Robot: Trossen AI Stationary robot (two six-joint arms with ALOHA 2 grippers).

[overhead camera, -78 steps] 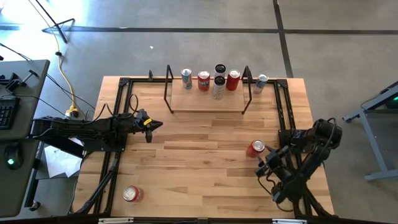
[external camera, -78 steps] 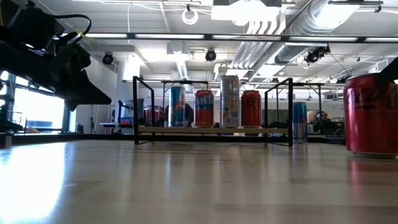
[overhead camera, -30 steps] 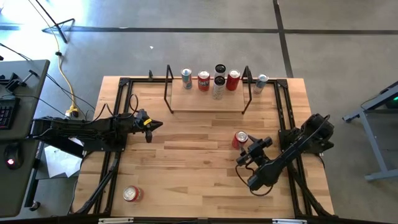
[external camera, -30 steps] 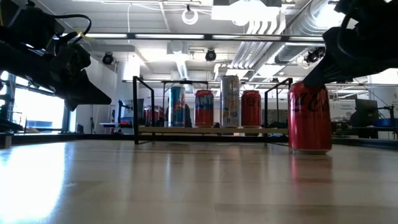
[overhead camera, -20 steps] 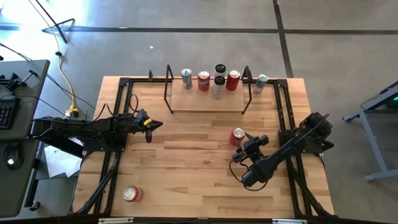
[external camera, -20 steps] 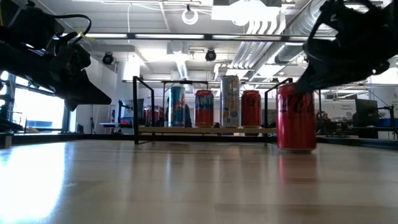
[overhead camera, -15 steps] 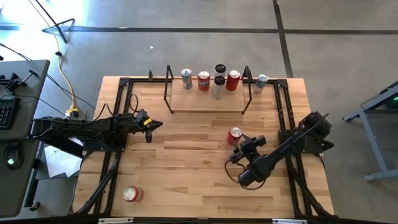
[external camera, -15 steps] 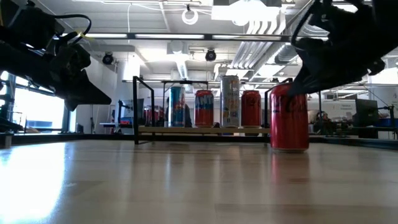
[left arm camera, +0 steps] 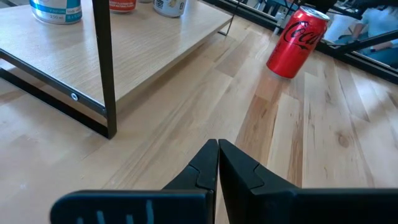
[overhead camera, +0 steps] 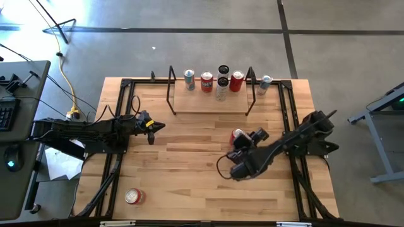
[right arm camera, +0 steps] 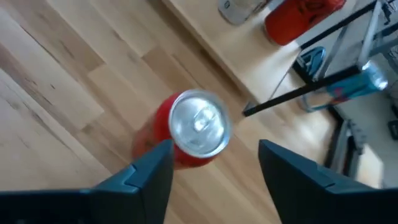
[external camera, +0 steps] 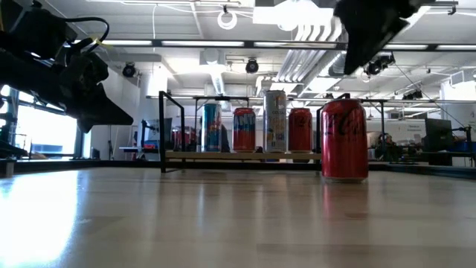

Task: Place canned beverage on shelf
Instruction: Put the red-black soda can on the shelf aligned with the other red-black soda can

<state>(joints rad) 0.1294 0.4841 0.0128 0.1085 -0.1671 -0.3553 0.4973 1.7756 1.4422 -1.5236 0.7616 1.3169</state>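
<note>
The red can stands upright on the bench in front of the shelf — not on it. The right tool hangs just above the can, fingers wide apart and holding nothing. The left tool waits by the bench's left side — pressed shut.

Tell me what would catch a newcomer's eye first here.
A red can stands upright on the table in front of the shelf, with the open right gripper poised above it, not touching. Behind it, a row of cans lines the shelf.
</note>
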